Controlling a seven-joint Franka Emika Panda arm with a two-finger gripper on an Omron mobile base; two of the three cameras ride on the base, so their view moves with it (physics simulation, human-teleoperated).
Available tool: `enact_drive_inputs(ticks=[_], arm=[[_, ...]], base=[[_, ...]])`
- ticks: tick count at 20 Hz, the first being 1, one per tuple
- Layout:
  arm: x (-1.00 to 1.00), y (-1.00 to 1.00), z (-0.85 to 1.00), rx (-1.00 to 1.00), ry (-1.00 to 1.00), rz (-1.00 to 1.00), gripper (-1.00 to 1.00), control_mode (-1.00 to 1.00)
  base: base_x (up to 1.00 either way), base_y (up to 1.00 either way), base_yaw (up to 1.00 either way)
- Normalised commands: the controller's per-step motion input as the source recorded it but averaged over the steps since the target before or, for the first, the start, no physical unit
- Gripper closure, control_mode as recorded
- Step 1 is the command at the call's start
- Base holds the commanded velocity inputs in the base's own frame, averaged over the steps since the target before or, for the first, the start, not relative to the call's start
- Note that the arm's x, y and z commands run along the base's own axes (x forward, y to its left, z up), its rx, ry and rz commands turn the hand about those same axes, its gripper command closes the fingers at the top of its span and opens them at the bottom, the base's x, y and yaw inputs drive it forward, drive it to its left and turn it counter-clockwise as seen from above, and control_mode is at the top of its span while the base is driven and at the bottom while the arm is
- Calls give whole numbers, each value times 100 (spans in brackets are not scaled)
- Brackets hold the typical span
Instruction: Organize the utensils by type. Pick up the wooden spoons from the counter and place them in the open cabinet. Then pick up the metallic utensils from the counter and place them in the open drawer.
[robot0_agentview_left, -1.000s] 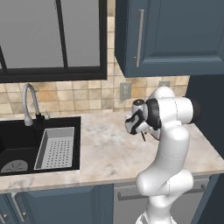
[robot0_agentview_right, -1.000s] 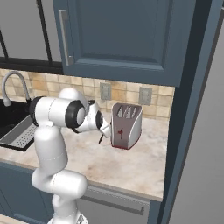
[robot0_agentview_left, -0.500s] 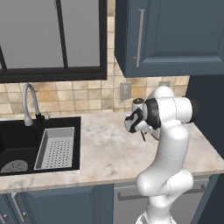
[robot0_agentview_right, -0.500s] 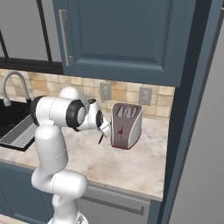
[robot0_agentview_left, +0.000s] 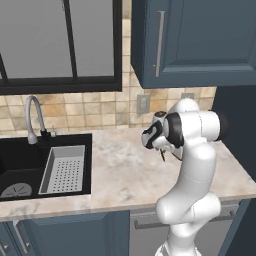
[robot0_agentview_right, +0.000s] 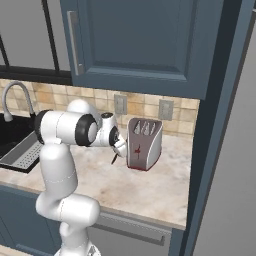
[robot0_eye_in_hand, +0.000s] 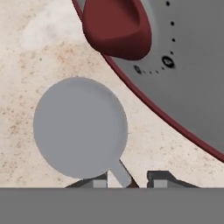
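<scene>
A white robot arm reaches over a beige marbled counter (robot0_agentview_left: 115, 175) in a rendered kitchen, its pincer (robot0_eye_in_hand: 127, 180) narrowed around the thin neck of a short metallic utensil (robot0_eye_in_hand: 81, 127) with a round silver head. In the hand view the flat grey disc sits at about 9 o'clock of centre, above the stone, with its stem running down to 6 o'clock between the two dark fingertips (robot0_eye_in_hand: 159, 177), which stand close on either side of it. Whether the head touches the counter cannot be told.

Just beside the utensil, toward 1 o'clock in the hand view, stands a grey toaster (robot0_agentview_right: 144, 143) with dark red trim; its red lever knob (robot0_eye_in_hand: 116, 28) shows at 12 o'clock. In the right base view the pincer (robot0_agentview_right: 118, 151) hangs just left of the toaster, with a thin dark handle angling down from it toward the counter.

In the left base view the pincer (robot0_agentview_left: 161, 150) hovers near the counter's middle, at about 3 o'clock from a black sink (robot0_agentview_left: 30, 172) holding a grey perforated tray (robot0_agentview_left: 64, 169) and a curved faucet (robot0_agentview_left: 34, 117). Above, at 12 o'clock, hangs a dark blue wall cabinet (robot0_agentview_left: 200, 40) with a long grey bar handle (robot0_agentview_left: 159, 44), its door closed.
</scene>
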Motion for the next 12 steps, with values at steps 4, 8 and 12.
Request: enact_drive_inputs(ticks=[4, 8, 12], arm=[[-58, 31, -41, 3, 0, 0, 100, -100], [-65, 37, -27, 3, 0, 0, 100, -100], [-60, 32, 15, 0, -7, 0, 100, -100]], base=[[0, 0, 0], [0, 0, 0], [0, 0, 0]])
